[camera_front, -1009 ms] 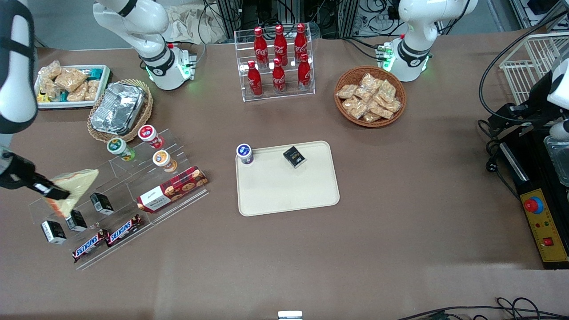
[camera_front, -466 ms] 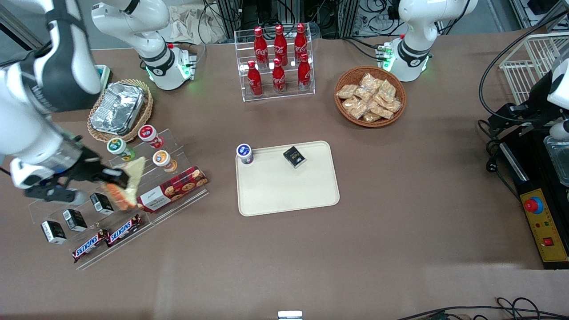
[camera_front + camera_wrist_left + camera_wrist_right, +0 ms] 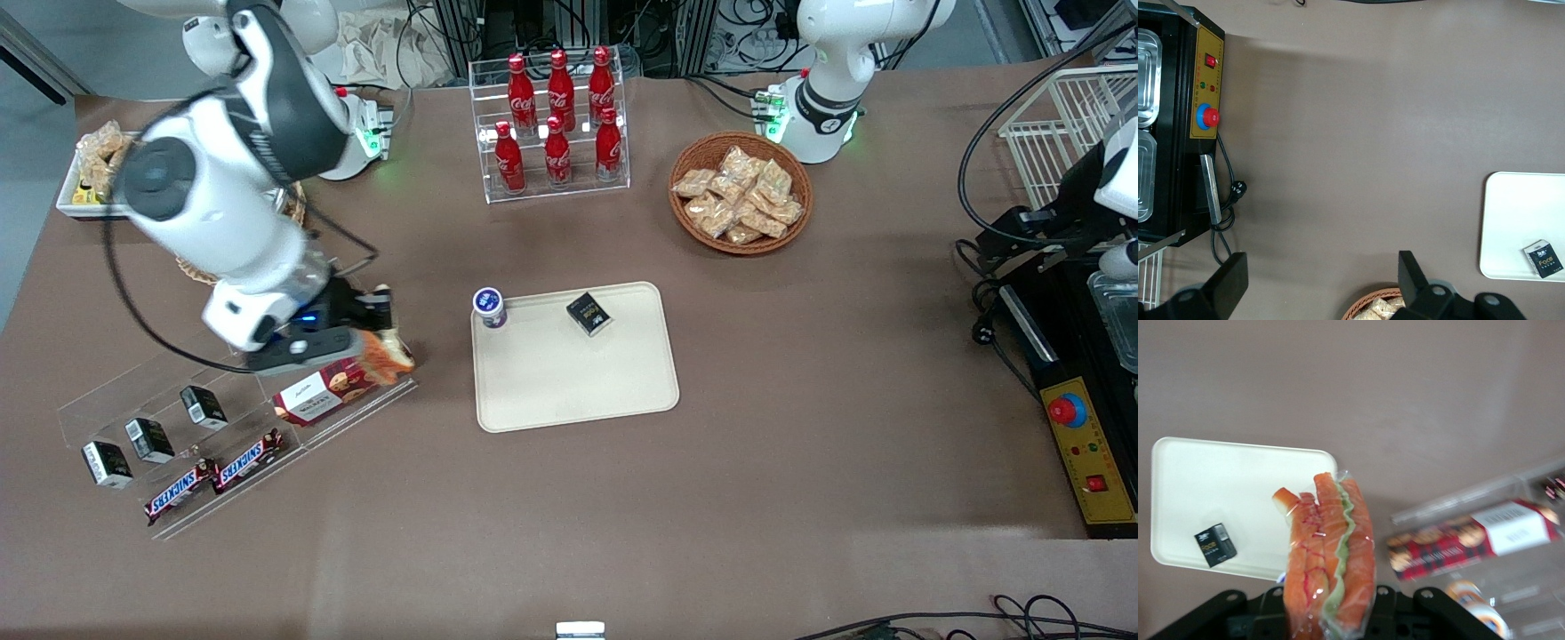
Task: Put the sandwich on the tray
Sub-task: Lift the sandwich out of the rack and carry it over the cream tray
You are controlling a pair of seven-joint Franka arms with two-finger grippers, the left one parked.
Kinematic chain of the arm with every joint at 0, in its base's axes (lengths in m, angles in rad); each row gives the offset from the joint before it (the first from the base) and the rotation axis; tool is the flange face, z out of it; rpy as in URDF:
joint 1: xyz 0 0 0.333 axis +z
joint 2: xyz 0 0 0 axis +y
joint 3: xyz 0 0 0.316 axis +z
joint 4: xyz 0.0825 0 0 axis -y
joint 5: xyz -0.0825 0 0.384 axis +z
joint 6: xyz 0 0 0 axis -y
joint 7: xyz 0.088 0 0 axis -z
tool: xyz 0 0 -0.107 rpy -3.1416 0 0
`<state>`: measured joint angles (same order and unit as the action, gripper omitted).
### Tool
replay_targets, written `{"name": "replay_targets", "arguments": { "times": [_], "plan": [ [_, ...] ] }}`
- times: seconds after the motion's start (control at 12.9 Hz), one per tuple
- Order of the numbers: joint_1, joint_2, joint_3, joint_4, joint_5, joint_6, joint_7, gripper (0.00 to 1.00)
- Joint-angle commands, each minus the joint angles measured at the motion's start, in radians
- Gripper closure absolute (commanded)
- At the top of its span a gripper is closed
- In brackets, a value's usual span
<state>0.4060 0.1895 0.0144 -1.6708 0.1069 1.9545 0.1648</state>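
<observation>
Your right arm's claw [image 3: 378,333] hangs above the clear acrylic display stand [image 3: 222,418], over the red tartan biscuit box [image 3: 342,384] that lies on it, toward the working arm's end of the brown tabletop [image 3: 800,462]. Its fingers are closed on the plastic-wrapped triangular sandwich [image 3: 388,352], held clear of the tabletop. From the wrist camera you can see the sandwich [image 3: 1331,560] standing on edge between the claw's fingers, its orange-red and green filling facing the lens, with the biscuit box [image 3: 1471,543] beside it below.

The flat cream-beige rectangular tray [image 3: 578,382] lies near the middle of the tabletop, apart from the sandwich and toward the parked arm's end from it. On the tray sit a small black box [image 3: 589,314] near its farther edge and a small round cup with a blue-and-white lid [image 3: 489,308] at its farther corner, the one closest to the claw. The rest of the tray's surface is bare.

On the stand, nearer to the front camera than the claw, you have three small black cartons [image 3: 147,436] and two Snickers bars [image 3: 213,476]. Farther from the camera stand a clear rack of red Coca-Cola bottles [image 3: 556,124] and a round wicker basket of tan snack packets [image 3: 740,193].
</observation>
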Motion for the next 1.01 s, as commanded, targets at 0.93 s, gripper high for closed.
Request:
{"name": "replay_targets", "arguments": {
  "times": [0.93],
  "plan": [
    [0.321, 0.485, -0.011, 0.056, -0.260, 0.647, -0.404, 0.74]
  ]
}}
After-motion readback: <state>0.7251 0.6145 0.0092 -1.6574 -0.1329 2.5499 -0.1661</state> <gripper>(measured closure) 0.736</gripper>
